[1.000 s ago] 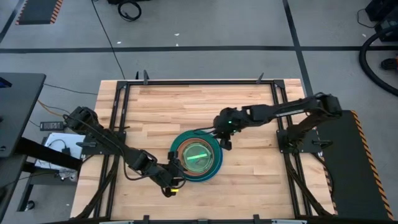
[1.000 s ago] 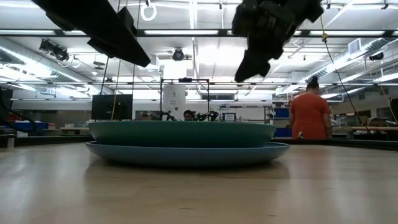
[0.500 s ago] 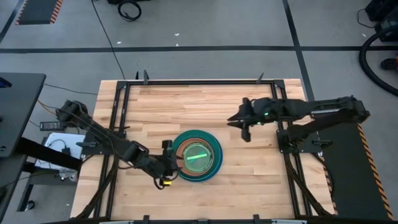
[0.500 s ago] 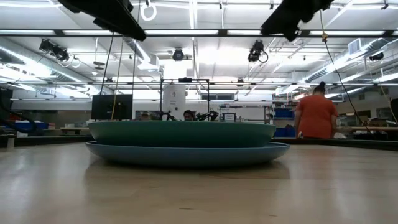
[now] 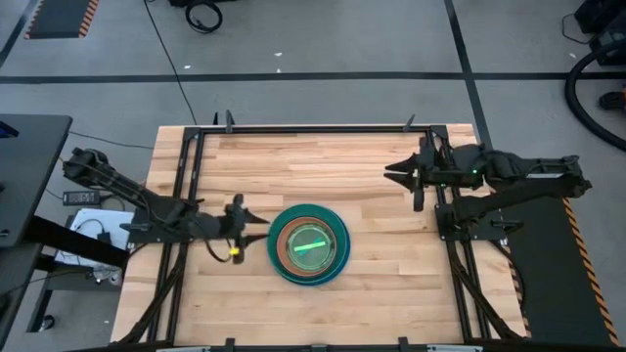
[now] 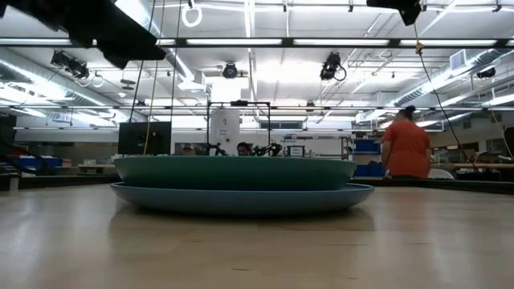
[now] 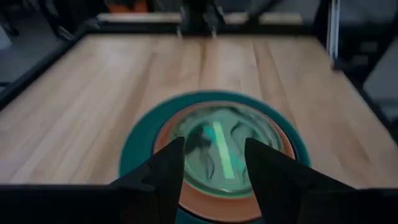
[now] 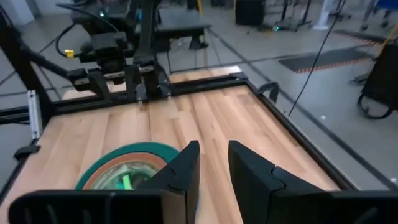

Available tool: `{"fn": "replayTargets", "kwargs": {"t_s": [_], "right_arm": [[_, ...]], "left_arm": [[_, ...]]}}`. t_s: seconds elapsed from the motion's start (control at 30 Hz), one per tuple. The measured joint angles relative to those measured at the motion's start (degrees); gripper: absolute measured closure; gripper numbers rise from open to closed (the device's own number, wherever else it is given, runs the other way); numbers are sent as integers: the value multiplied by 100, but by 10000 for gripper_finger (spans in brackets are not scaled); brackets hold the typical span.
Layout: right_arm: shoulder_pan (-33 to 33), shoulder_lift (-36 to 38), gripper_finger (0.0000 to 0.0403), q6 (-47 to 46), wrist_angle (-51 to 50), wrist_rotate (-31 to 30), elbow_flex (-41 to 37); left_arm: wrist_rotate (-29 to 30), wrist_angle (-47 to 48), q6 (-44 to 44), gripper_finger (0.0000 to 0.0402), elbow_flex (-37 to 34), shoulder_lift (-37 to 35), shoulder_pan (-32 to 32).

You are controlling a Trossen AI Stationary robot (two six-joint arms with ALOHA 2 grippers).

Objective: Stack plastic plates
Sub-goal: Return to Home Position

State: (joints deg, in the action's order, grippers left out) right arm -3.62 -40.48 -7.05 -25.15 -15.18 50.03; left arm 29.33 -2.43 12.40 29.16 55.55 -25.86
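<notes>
The plastic plates stand in one stack (image 5: pixel 309 243) near the table's middle: a blue plate at the bottom, a teal-green one on it, then tan and smaller translucent ones, with a thin lime strip on top. The low view shows the stack (image 6: pixel 241 183) resting flat on the table. It also shows in the left wrist view (image 7: pixel 214 155) and the right wrist view (image 8: pixel 124 173). My left gripper (image 5: pixel 245 220) is open and empty, just left of the stack. My right gripper (image 5: pixel 399 174) is open and empty, above the table's right side, well clear of the stack.
A black metal frame (image 5: pixel 313 128) runs round the wooden table's edges. Bare wood lies on all sides of the stack. In the low view a person in an orange top (image 6: pixel 405 144) stands in the room beyond the table.
My left gripper has drawn back from the stack's near left rim toward the table's left edge. My right gripper has drawn away from the stack's far right rim toward the table's right edge and up. The stack has stayed where it was.
</notes>
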Motion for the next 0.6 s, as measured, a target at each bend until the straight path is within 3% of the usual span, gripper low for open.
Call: {"fn": "replayTargets", "kwargs": {"t_s": [0.13,0.3,0.47,0.6], "right_arm": [[-67,347,309,71,744,-273,-668],[-67,685,309,-58,1848,-199,-1722],[-67,1042,309,-88,2127,-185,-2187],[-67,1463,309,-217,1908,-186,-2200]], "left_arm": [[175,-965,-79,226,-825,-691,105],[445,-1987,-169,226,-1669,-1383,108],[668,-1951,-84,226,-2081,-2007,106],[870,-1385,-108,226,-2132,-2505,106]]}}
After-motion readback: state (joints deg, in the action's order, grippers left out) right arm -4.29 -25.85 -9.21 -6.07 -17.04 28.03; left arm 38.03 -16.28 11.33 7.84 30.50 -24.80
